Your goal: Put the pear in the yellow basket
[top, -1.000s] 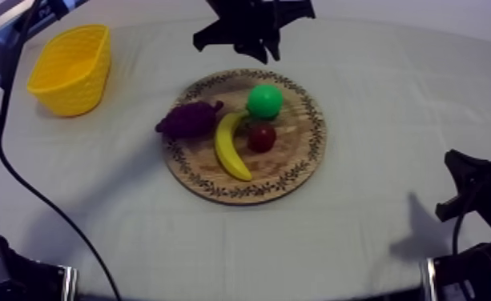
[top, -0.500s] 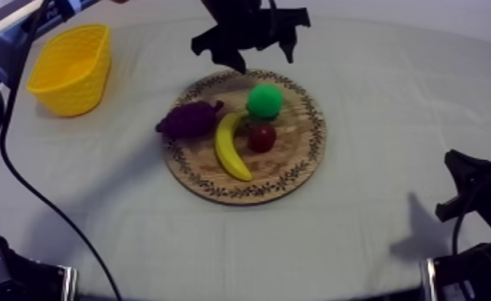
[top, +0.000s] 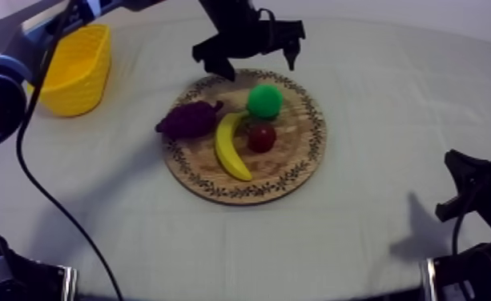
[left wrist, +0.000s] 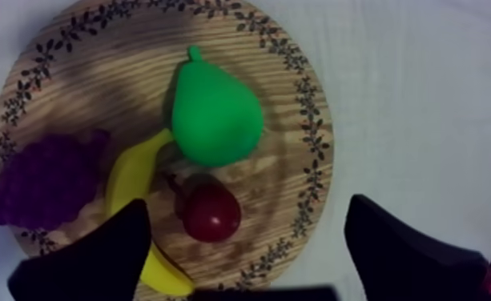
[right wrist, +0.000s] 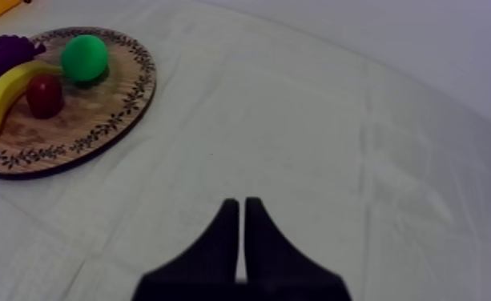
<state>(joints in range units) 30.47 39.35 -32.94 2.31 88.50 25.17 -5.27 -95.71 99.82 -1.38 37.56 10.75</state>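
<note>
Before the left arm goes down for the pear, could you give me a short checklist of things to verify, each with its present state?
1. Left gripper open: ok, above the far rim of the wooden board.
2. Pear uncovered: ok.
3. Room around it: not ok, banana tip against it, small red fruit close.
4. Yellow basket upright: ok.
5. Right gripper clear of the board: ok, shut, off to the side.

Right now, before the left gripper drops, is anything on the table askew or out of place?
Only a small thing: the bunch of grapes overhangs the wooden board's rim onto the cloth. The pear lies on the board below the open left gripper, and the yellow basket stands upright.
</note>
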